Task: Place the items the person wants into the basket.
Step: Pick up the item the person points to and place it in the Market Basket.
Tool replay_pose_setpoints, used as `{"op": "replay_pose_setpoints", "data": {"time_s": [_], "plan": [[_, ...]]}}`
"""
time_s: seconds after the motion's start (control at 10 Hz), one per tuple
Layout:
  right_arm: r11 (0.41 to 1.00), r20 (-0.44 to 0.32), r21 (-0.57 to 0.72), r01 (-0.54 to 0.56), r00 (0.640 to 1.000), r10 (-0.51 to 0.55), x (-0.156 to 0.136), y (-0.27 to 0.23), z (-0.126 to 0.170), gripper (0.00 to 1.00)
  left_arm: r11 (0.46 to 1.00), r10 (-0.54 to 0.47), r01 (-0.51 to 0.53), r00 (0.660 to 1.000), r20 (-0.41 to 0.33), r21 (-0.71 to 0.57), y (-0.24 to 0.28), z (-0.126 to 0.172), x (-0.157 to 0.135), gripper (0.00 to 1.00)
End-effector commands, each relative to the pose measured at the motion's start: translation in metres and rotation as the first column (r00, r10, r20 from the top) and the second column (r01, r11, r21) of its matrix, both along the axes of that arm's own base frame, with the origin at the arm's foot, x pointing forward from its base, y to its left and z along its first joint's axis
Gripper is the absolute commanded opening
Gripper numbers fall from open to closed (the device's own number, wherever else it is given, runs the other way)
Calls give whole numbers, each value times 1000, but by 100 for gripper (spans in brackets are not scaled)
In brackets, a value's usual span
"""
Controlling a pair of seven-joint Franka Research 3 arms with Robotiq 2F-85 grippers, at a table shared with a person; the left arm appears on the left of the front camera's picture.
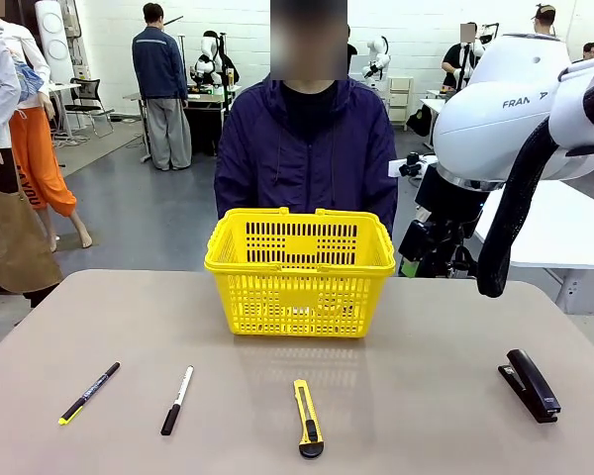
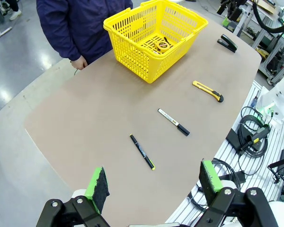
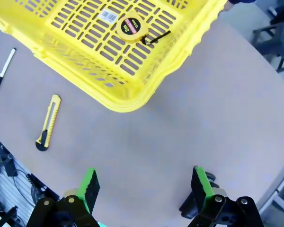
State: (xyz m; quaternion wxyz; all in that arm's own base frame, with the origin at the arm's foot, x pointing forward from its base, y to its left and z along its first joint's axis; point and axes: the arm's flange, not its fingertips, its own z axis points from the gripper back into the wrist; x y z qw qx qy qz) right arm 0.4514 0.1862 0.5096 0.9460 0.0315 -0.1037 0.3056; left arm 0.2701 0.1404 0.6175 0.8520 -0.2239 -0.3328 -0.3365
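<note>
The yellow basket [image 1: 299, 272] stands mid-table in front of the person [image 1: 307, 148]. A yellow-and-black tape measure [image 3: 130, 26] lies on its floor, also seen in the left wrist view [image 2: 161, 45]. The yellow utility knife [image 1: 308, 418] lies near the front edge, and the black marker with a yellow-green end [image 1: 89, 392] lies at the front left. My left gripper [image 2: 154, 182] hangs open and empty high above the marker [image 2: 142, 151]. My right gripper [image 3: 144, 184] is open and empty over bare table beside the basket [image 3: 85, 61], with the knife [image 3: 48, 122] off to its left.
A white-and-black pen [image 1: 176, 399] lies between marker and knife. A black stapler [image 1: 529, 384] sits at the front right. The person's hand [image 2: 78, 62] rests at the far table edge. My right arm [image 1: 515, 109] bulks large at the upper right. Cables lie beyond the table edge [image 2: 248, 142].
</note>
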Motion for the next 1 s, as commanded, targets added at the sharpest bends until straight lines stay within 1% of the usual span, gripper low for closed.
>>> {"op": "replay_pose_setpoints", "data": {"time_s": [0.0, 0.5, 0.6, 0.7, 0.8, 0.9], "plan": [[1000, 4, -12, -8, 1000, 8, -1, 1, 0, 100, 1000, -16, 16, 1000, 12, -7, 1, 0, -1, 100], [1000, 0, -1, -3, 1000, 3, -1, 2, 0, 100, 1000, -16, 16, 1000, 12, -7, 1, 0, -1, 100], [973, 29, 68, -222, 975, 220, -32, -34, 33, 100, 1000, -16, 16, 1000, 12, -7, 1, 0, -1, 100], [953, 85, 171, -250, 967, 238, -54, -70, 62, 100, 1000, -16, 16, 1000, 12, -7, 1, 0, -1, 100], [910, 133, 273, -311, 949, 285, -73, -109, 85, 100, 1000, -16, 16, 1000, 12, -7, 1, 0, -1, 100], [851, 181, 368, -374, 927, 328, -87, -145, 99, 100, 1000, -16, 16, 1000, 12, -7, 1, 0, -1, 100]]}}
